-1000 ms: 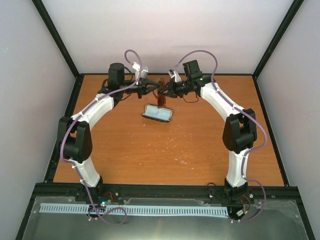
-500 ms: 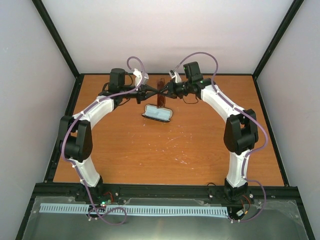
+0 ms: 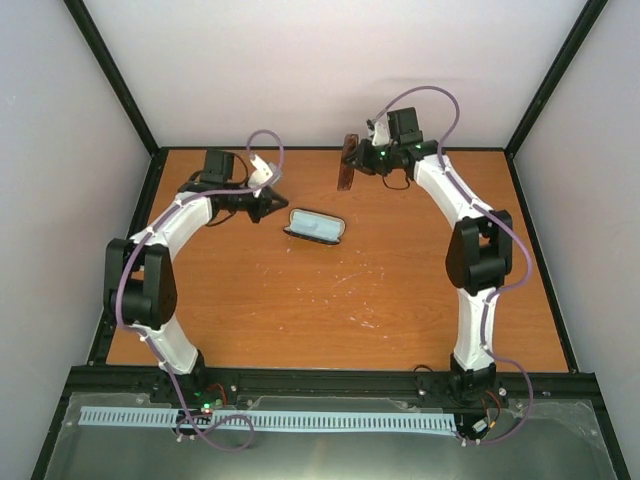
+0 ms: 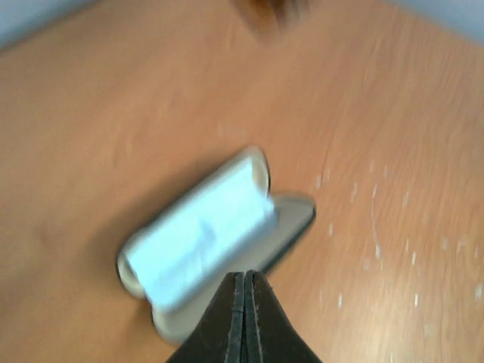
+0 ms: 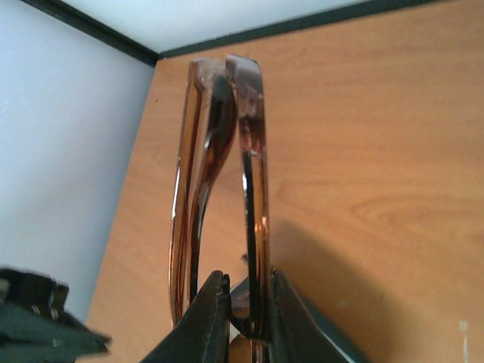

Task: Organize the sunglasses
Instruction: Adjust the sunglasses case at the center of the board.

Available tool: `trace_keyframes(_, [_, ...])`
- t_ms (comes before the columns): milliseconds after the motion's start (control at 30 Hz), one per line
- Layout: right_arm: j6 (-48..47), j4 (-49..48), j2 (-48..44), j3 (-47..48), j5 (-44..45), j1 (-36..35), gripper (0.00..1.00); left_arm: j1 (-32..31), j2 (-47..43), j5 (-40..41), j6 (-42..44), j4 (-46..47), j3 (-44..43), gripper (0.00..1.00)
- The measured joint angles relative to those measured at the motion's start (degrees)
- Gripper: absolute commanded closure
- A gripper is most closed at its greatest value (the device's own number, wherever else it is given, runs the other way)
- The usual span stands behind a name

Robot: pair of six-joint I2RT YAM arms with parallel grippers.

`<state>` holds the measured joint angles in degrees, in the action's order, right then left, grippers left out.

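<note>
Toward the far edge of the surface [image 3: 400, 290], about 1 o'clock from the open black case [image 3: 316, 226], the folded sunglasses [image 3: 347, 163] are clamped in the right jaws, lifted clear. The left jaws are pressed together, empty, at 10 o'clock of the case, which seems to hold a pale blue cloth [image 4: 200, 234]; that view is blurred.

Seen from above, our left arm [image 3: 178, 222] bows up from its base at 7 o'clock, elbow out toward 9. Its wrist is angled down at the surface [image 3: 300, 300], with the left jaws pressed fully together and pointing toward 3 o'clock. Our right arm [image 3: 447, 195] climbs from 5 o'clock to about 1, right jaws aimed at 9 o'clock and pinched on the sunglasses [image 5: 253, 151].
</note>
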<state>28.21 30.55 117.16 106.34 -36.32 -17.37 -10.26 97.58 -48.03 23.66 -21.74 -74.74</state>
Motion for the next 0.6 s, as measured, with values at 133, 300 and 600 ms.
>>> trace_keyframes(133, [-2.1, 1.4, 8.3, 10.0, 1.9, 0.0, 0.97, 0.2, 2.8, 6.1, 9.3, -13.2, 0.0, 0.99])
trace_keyframes(300, [-3.5, 3.7, 16.9, 15.7, 3.0, -0.3, 0.97, 0.2, 4.1, 11.6, 15.2, -21.4, 1.1, 0.99])
trace_keyframes(600, [-5.2, 6.8, 21.0, 16.1, 4.3, -0.3, 0.97, -0.1, 16.4, 14.4, 17.5, -26.3, -3.6, 0.99])
